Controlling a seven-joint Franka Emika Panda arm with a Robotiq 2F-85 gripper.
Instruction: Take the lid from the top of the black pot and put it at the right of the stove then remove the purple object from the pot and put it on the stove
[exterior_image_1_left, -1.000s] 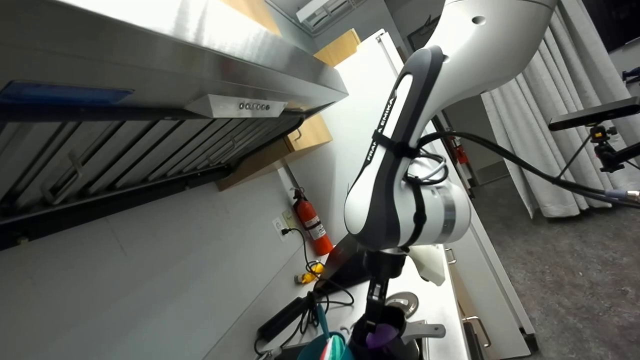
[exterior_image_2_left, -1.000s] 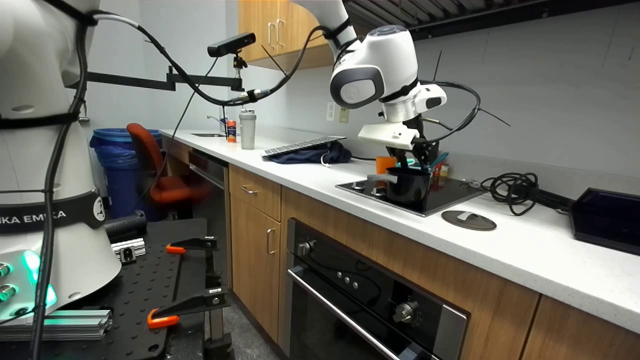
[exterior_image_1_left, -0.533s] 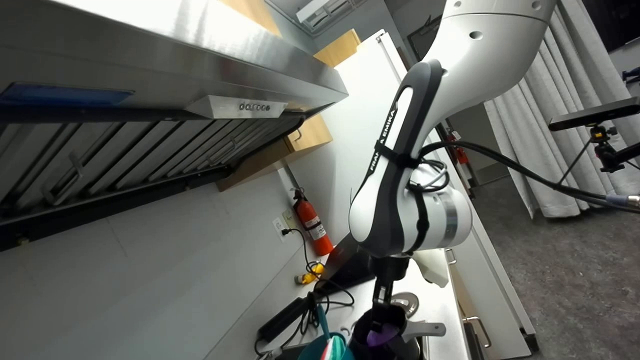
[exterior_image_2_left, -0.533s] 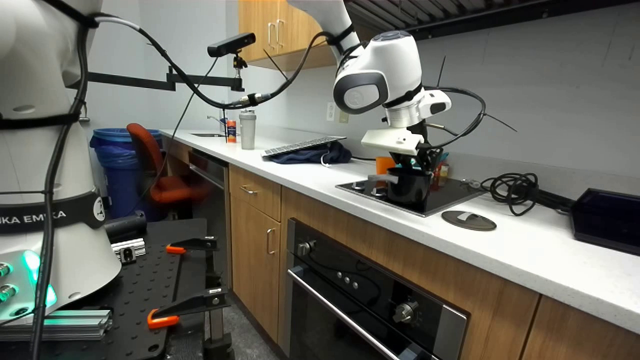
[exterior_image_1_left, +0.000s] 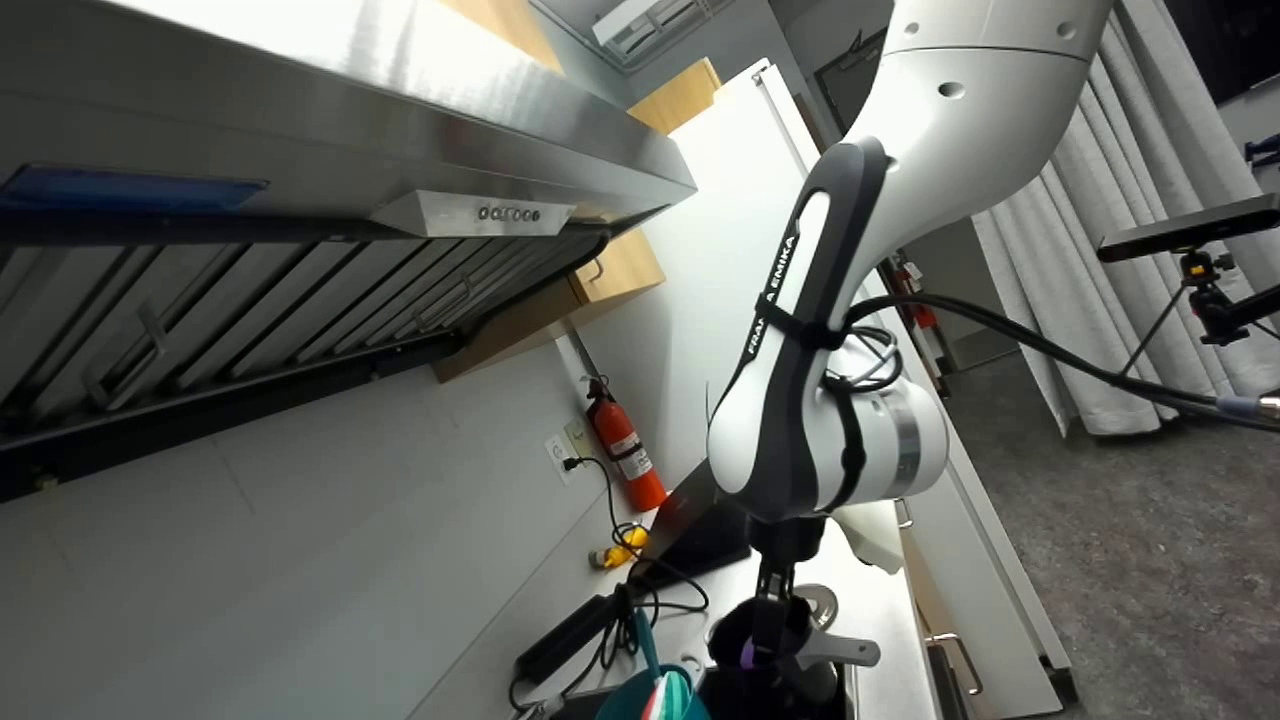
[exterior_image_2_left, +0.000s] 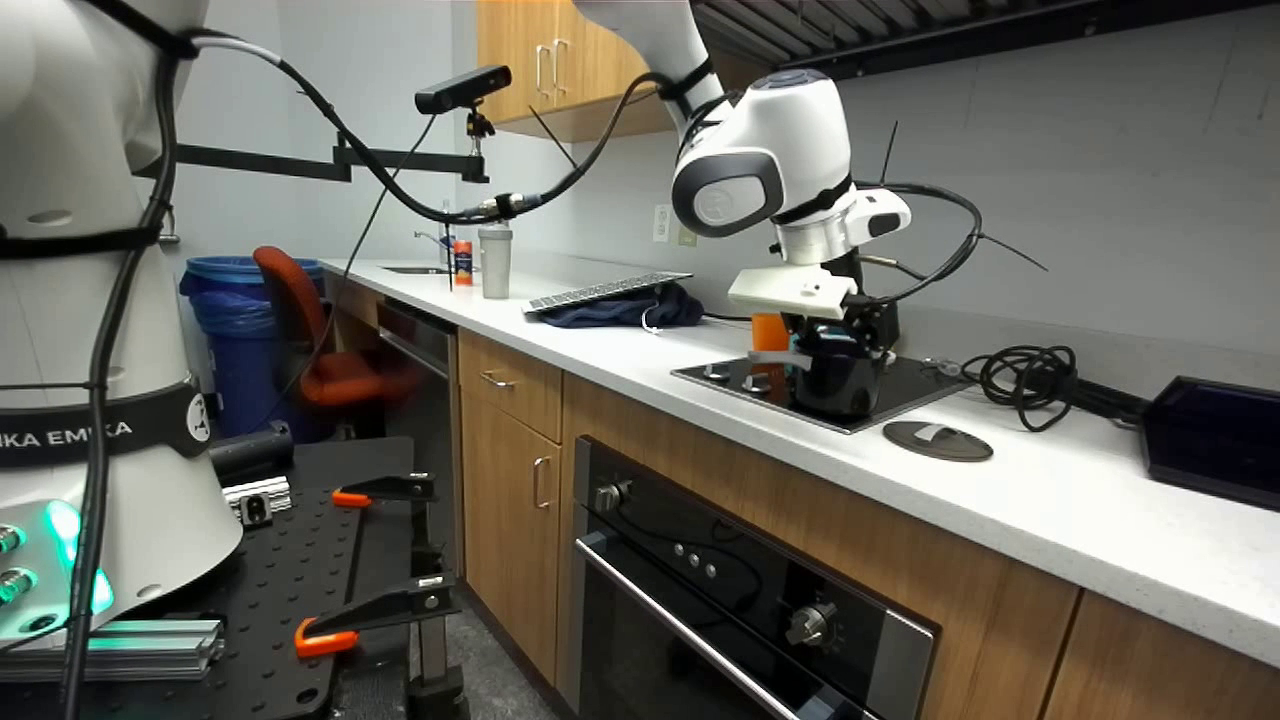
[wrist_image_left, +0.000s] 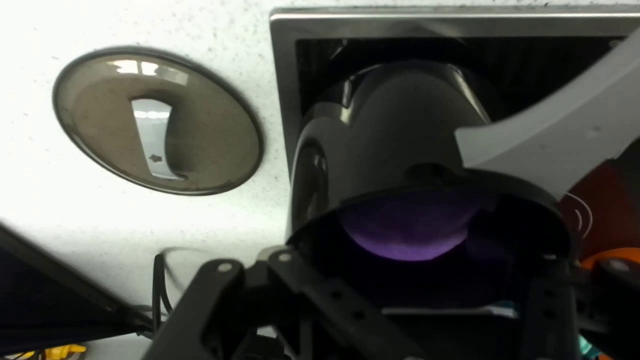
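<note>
The black pot (exterior_image_2_left: 842, 388) stands on the dark glass stove (exterior_image_2_left: 912, 378) and seems slightly tilted; its grey handle (wrist_image_left: 550, 130) is on the right in the wrist view. The purple object (wrist_image_left: 410, 247) lies inside the pot; only a sliver (exterior_image_1_left: 747, 655) shows in an exterior view. The glassy lid (wrist_image_left: 160, 125) lies on the white counter beside the stove, also visible in an exterior view (exterior_image_2_left: 938, 440). My gripper (exterior_image_2_left: 825, 342) reaches down into the pot's mouth. Its fingers (wrist_image_left: 417, 280) look spread apart; their tips are hidden in the dark pot. It does not visibly hold the purple object.
A teal container (exterior_image_1_left: 630, 697) with utensils stands close to the pot. An orange item (exterior_image_2_left: 770, 332) stands behind it. A coiled cable (exterior_image_2_left: 1030, 380) and a dark box (exterior_image_2_left: 1215, 440) lie on the counter past the lid. A keyboard (exterior_image_2_left: 605, 290) lies farther along.
My gripper has moved down into the pot and slightly sideways. The pot has shifted with it, its handle moving too, and the purple object is now mostly covered. The lid has not moved.
</note>
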